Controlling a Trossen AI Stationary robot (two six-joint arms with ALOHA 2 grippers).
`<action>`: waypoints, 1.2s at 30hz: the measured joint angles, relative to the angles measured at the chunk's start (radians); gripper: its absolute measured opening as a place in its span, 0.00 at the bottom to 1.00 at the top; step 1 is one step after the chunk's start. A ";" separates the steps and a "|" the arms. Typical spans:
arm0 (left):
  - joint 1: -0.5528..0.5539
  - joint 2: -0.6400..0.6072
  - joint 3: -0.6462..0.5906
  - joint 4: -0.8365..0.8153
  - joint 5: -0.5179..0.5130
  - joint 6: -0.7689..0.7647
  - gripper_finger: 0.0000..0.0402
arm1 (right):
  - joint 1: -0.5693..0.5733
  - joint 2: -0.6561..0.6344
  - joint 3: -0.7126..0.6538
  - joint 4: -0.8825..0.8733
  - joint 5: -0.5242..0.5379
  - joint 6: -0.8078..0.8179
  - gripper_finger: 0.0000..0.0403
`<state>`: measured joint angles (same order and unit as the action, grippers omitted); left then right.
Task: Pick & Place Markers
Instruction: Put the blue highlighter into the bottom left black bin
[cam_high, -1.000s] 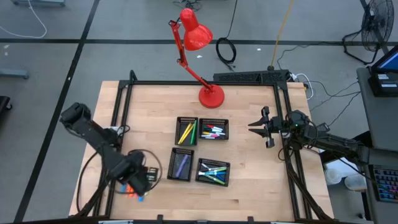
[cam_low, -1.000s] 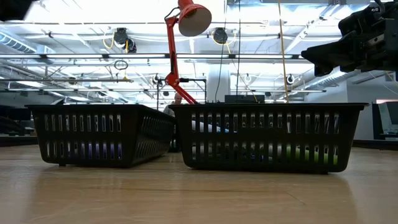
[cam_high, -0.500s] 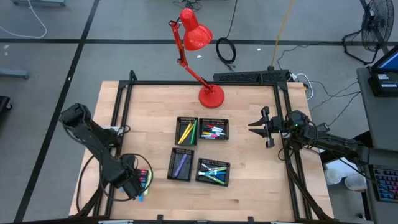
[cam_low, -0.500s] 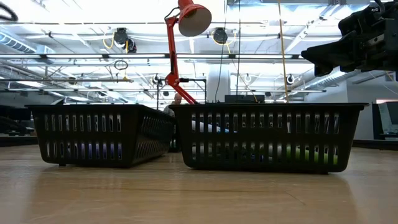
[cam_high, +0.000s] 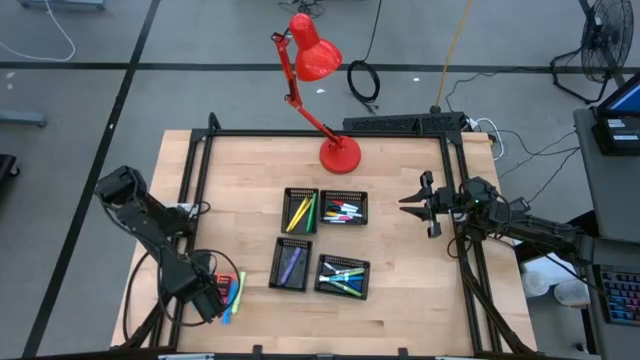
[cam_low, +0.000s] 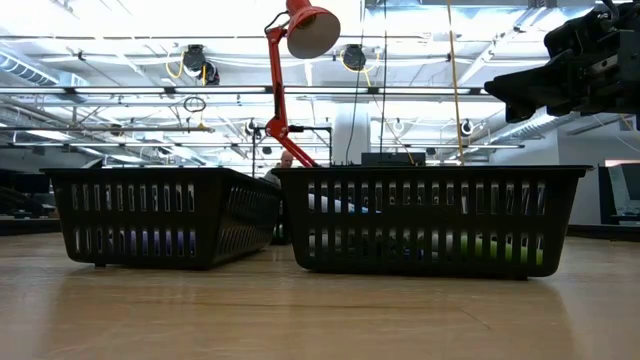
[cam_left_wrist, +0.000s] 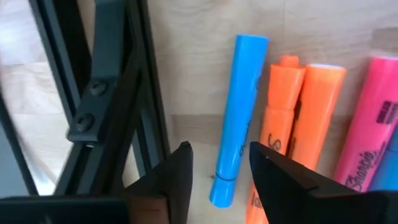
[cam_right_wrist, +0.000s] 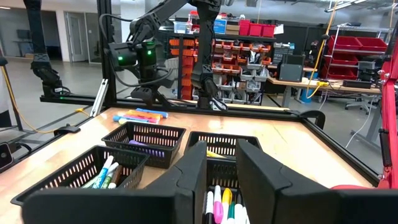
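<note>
Wooden table (cam_high: 400, 260), black frame round it. Four black mesh trays (cam_high: 343, 277) sit in a block at its centre, each already holding markers sorted by colour: yellow-green, white-bodied with coloured caps, purple, blue-green. I judge most of the sorting done.

What is left: a loose cluster of markers (cam_high: 230, 293) lying flat on the wood near the front-left corner, well apart from the trays. They lie side by side, blue, orange, pink, which makes the outermost the easiest to reach.

My left gripper (cam_left_wrist: 221, 168) hangs just over that cluster, fingers apart and empty, straddling the tail of the blue marker (cam_left_wrist: 239, 118). It lies nearest the frame rail (cam_left_wrist: 134, 106), so I have little room on that side. I read this as lining up for a pick.

My right gripper (cam_right_wrist: 221, 168) waits raised at the right edge, pointing toward the trays, fingers parted with nothing between them.

A red desk lamp (cam_high: 315, 70) stands at the back of the table. Beyond: grey floor with cables, workshop shelving, red bins.
</note>
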<state>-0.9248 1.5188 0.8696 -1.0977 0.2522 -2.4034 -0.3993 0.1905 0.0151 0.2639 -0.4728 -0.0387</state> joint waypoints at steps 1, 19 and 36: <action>-0.004 0.000 0.000 0.007 -0.002 -0.007 0.39 | 0.000 0.000 0.000 0.000 0.000 0.000 0.19; -0.014 0.000 0.000 0.034 -0.044 -0.010 0.33 | 0.000 0.000 0.000 0.000 0.000 0.000 0.19; -0.013 0.132 0.000 0.072 -0.067 0.030 0.33 | 0.000 0.000 0.000 0.000 0.000 0.000 0.19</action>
<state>-0.9382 1.6509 0.8696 -1.0258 0.1854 -2.3736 -0.3996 0.1909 0.0151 0.2638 -0.4728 -0.0387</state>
